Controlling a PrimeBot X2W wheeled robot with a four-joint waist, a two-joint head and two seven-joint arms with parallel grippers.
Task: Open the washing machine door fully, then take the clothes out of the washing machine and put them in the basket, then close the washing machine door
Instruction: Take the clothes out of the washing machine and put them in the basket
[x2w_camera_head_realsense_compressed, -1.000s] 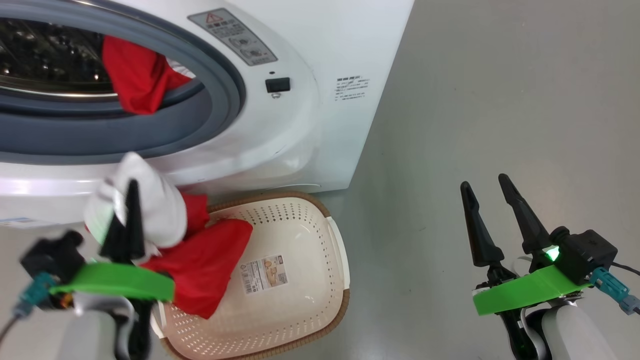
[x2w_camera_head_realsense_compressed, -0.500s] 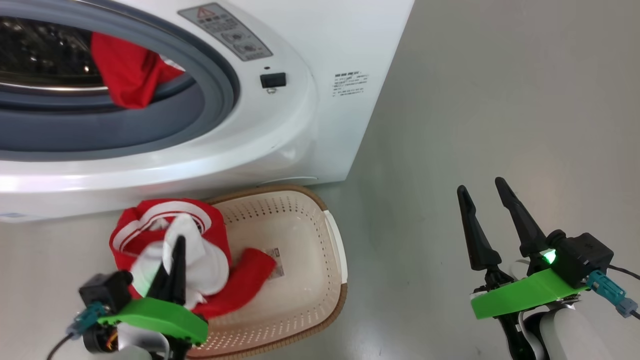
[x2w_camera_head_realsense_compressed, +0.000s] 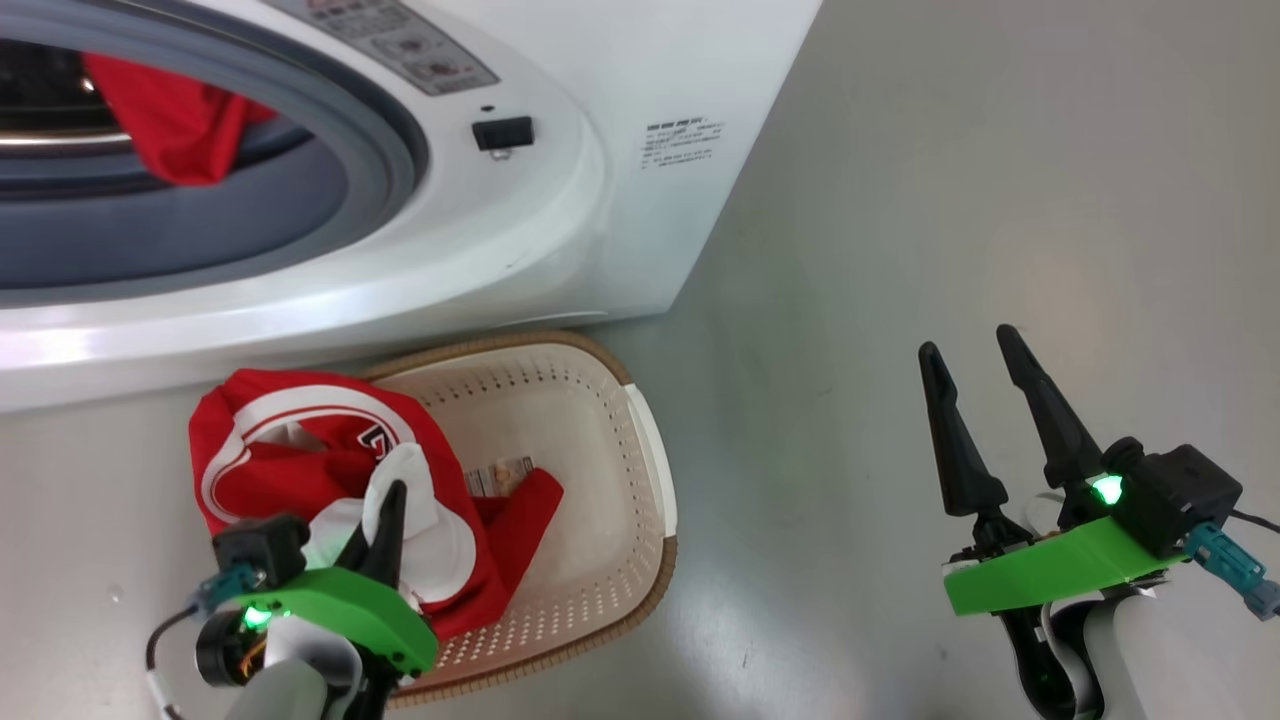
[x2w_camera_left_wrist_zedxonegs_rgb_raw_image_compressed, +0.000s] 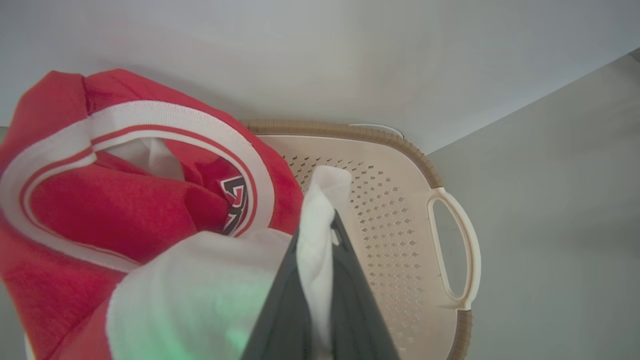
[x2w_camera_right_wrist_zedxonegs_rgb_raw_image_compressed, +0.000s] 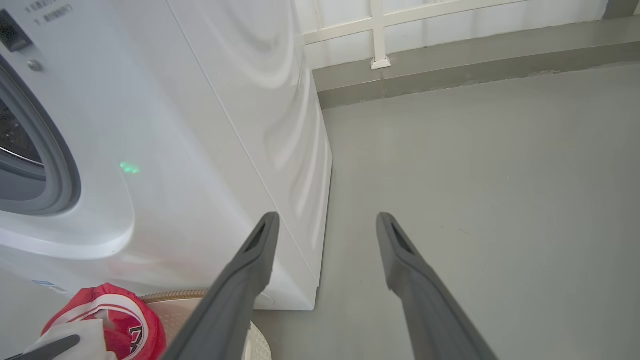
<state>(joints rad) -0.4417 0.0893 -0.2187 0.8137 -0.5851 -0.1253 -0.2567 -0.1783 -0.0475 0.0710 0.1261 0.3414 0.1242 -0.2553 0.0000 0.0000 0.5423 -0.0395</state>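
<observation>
The white washing machine (x2w_camera_head_realsense_compressed: 560, 200) stands open with its grey rubber ring (x2w_camera_head_realsense_compressed: 200, 230) showing; the washing machine door is out of view. One red piece of the clothes (x2w_camera_head_realsense_compressed: 170, 125) hangs at the drum's mouth. On the floor before the machine sits the cream basket (x2w_camera_head_realsense_compressed: 620, 440). A red and white garment (x2w_camera_head_realsense_compressed: 290, 450) lies bunched over the basket's left half, and my left gripper (x2w_camera_head_realsense_compressed: 393, 492) is shut on its white fabric (x2w_camera_left_wrist_zedxonegs_rgb_raw_image_compressed: 320, 200). My right gripper (x2w_camera_head_realsense_compressed: 970, 345) hangs open over the bare floor to the right, holding nothing.
Grey floor (x2w_camera_head_realsense_compressed: 950, 200) stretches to the right of the machine. In the right wrist view the machine's side panel (x2w_camera_right_wrist_zedxonegs_rgb_raw_image_compressed: 240, 125) is just left of my open fingers (x2w_camera_right_wrist_zedxonegs_rgb_raw_image_compressed: 400, 250), and a wall with a white frame (x2w_camera_right_wrist_zedxonegs_rgb_raw_image_compressed: 380, 30) stands behind.
My left gripper has come down from in front of the washer's lower front, bringing the red and white garment into the basket. The head camera has shifted. The right gripper has stayed open.
</observation>
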